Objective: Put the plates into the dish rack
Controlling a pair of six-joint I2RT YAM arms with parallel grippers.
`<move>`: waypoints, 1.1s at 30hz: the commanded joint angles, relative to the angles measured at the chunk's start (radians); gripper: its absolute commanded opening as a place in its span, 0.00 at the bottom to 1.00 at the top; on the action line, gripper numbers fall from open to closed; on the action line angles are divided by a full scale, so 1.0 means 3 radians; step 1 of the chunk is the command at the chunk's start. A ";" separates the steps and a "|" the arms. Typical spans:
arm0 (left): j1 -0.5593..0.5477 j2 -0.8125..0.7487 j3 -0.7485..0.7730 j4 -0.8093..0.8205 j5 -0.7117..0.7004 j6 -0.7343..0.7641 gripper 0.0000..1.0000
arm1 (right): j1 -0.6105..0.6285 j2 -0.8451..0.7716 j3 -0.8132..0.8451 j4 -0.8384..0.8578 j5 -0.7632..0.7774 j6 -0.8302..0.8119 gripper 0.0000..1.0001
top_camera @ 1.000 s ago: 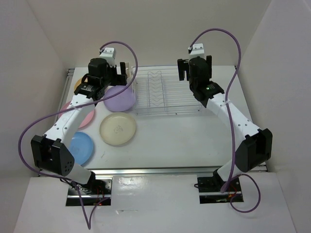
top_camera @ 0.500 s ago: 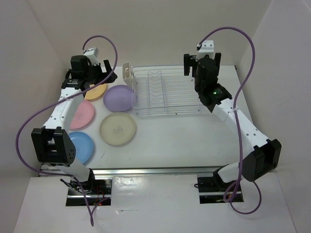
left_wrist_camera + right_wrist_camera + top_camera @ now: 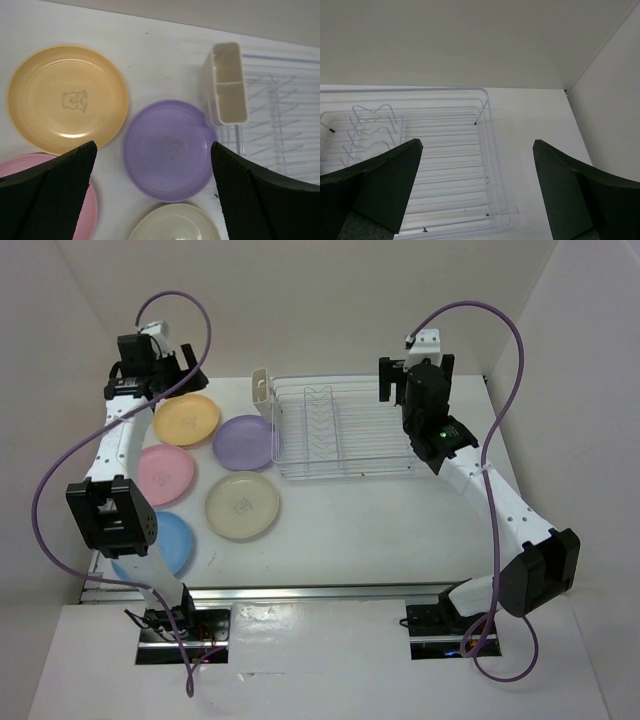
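The left gripper [image 3: 150, 368] has swung from near the purple plate [image 3: 245, 442] to the frame's upper left, uncovering the orange plate [image 3: 186, 419]

White table [image 3: 380, 530], plain beige walls [image 3: 330, 300]

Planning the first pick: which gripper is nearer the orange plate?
Left. The left gripper hovers beside the orange plate, at its far-left edge; the right gripper hovers over the dish rack, well to the right.
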 commanded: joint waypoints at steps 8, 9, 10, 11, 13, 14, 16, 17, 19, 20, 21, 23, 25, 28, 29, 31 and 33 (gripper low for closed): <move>0.0638 0.0633 0.0304 -0.0333 0.0273 -0.0352 1.00 | -0.0012 -0.0085 0.0023 -0.0043 -0.0189 0.0141 1.00; 0.0705 0.0760 0.0345 -0.0333 0.0486 -0.0433 1.00 | -0.0012 -0.0115 -0.0017 -0.0043 -0.0189 0.0141 1.00; 0.0761 0.0827 0.0442 -0.0363 0.0595 -0.0434 0.95 | -0.0012 -0.0151 -0.0018 -0.0043 -0.0189 0.0141 1.00; 0.0853 0.0889 0.0483 -0.0364 0.0677 -0.0434 0.93 | -0.0012 -0.0151 -0.0058 -0.0043 -0.0189 0.0141 1.00; 0.0885 0.1011 0.0514 -0.0364 0.0678 -0.0469 0.93 | -0.0012 -0.0182 -0.0094 -0.0043 -0.0189 0.0141 1.00; 0.0930 0.1042 0.0555 -0.0364 0.0597 -0.0469 0.93 | -0.0012 -0.0182 -0.0094 -0.0073 -0.0159 0.0171 1.00; 0.0966 0.1109 0.0591 -0.0364 0.0530 -0.0469 0.93 | -0.0012 -0.0182 -0.0094 -0.0124 -0.0158 0.0171 1.00; 0.1002 0.1170 0.0621 -0.0394 0.0529 -0.0469 0.93 | -0.0012 -0.0182 -0.0094 -0.0160 -0.0194 0.0171 1.00; 0.1002 0.1216 0.0622 -0.0359 0.0529 -0.0469 0.93 | -0.0012 -0.0182 -0.0130 -0.0160 -0.0194 0.0171 1.00; 0.1002 0.1247 0.0622 -0.0359 0.0499 -0.0469 0.93 | -0.0012 -0.0182 -0.0130 -0.0160 -0.0194 0.0171 1.00; 0.1002 0.1318 0.0657 -0.0359 0.0499 -0.0469 0.93 | -0.0012 -0.0182 -0.0161 -0.0191 -0.0225 0.0171 1.00; 0.1002 0.1390 0.0658 -0.0318 0.0463 -0.0536 0.93 | -0.0012 -0.0182 -0.0161 -0.0191 -0.0256 0.0171 1.00; 0.1002 0.1502 0.0658 -0.0236 0.0397 -0.0571 0.93 | -0.0012 -0.0152 -0.0161 -0.0221 -0.0332 0.0202 1.00; 0.1002 0.1595 0.0658 -0.0205 0.0244 -0.0648 0.91 | -0.0012 -0.0121 -0.0069 -0.0252 -0.0363 0.0202 1.00; 0.1002 0.1641 0.0658 -0.0205 0.0187 -0.0709 0.90 | -0.0012 -0.0085 -0.0018 -0.0283 -0.0363 0.0202 1.00; 0.1002 0.1641 0.0658 -0.0205 0.0059 -0.0740 0.90 | -0.0012 -0.0085 0.0043 -0.0313 -0.0363 0.0202 1.00; 0.1002 0.1641 0.0658 -0.0129 -0.0028 -0.0827 0.90 | -0.0012 -0.0085 0.0044 -0.0314 -0.0393 0.0202 1.00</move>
